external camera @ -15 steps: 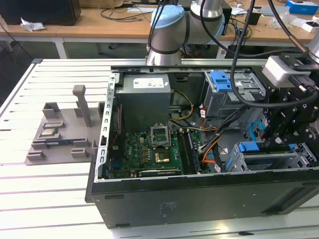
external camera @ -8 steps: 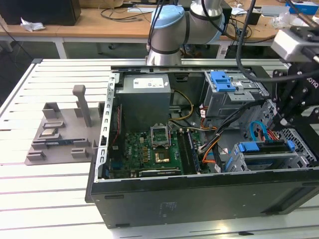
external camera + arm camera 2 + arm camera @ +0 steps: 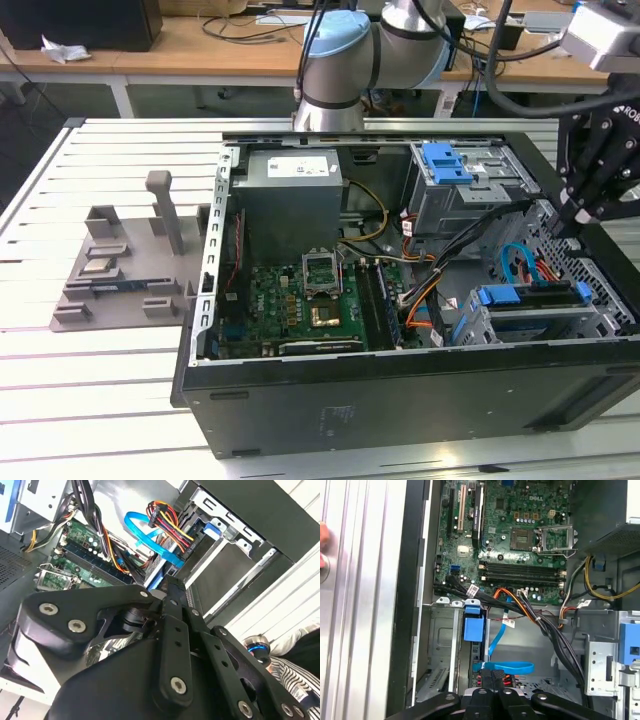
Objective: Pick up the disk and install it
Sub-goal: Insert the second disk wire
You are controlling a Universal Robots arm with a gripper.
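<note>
The disk point(image 3: 535, 297) sits edge-on in the lower drive cage at the exterior view's right end of the open computer case point(image 3: 400, 400). It shows as a dark strip with a blue carrier end point(image 3: 473, 628). A blue data cable point(image 3: 507, 666) and red-yellow power wires point(image 3: 167, 522) run to its far end. My black gripper point(image 3: 573, 218) hangs just above that cabled end of the disk. In both wrist views its fingers point(image 3: 486, 682) are pressed together with no gap, and their tips point(image 3: 172, 582) are beside the blue strip point(image 3: 156, 580). I see nothing between them.
A blue plastic bracket point(image 3: 445, 162) tops the grey upper drive bay. The motherboard point(image 3: 300, 300) and power supply point(image 3: 290, 195) fill the rest of the case. A grey fixture point(image 3: 120, 265) stands on the slatted table at the exterior view's left. A person's hand point(image 3: 322, 545) and striped sleeve point(image 3: 295, 680) are nearby.
</note>
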